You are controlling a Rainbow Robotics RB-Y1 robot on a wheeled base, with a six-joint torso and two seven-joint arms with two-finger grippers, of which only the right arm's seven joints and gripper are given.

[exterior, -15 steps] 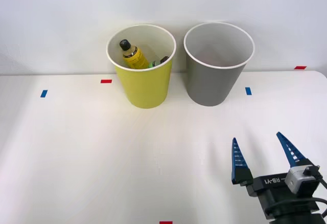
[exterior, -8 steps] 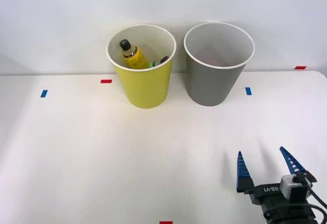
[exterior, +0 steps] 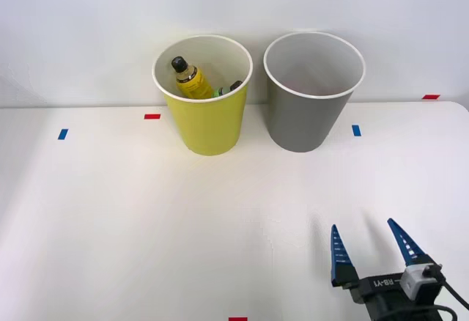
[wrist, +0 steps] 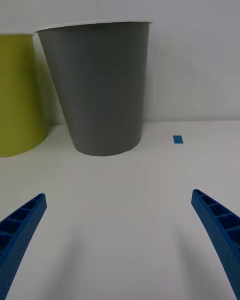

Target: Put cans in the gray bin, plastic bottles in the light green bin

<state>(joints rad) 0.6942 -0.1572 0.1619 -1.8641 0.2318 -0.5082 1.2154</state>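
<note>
- The right gripper (exterior: pixel 369 242) hovered at the frame's lower right, jaws apart and empty
- The light green bin (exterior: pixel 203 116) at upper centre held a plastic bottle (exterior: pixel 189 78)
- The gray bin (exterior: pixel 308 112) stood just right of it on the counter (exterior: pixel 117 218)

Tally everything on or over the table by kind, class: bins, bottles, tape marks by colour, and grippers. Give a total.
Bins: 2, the light green bin and the gray bin
Plastic bottles: 2, a yellow one and a greenish one, both inside the light green bin
Red tape marks: 3
Blue tape marks: 2
Grippers: 1, the right gripper, open and empty
Total: 10
</note>
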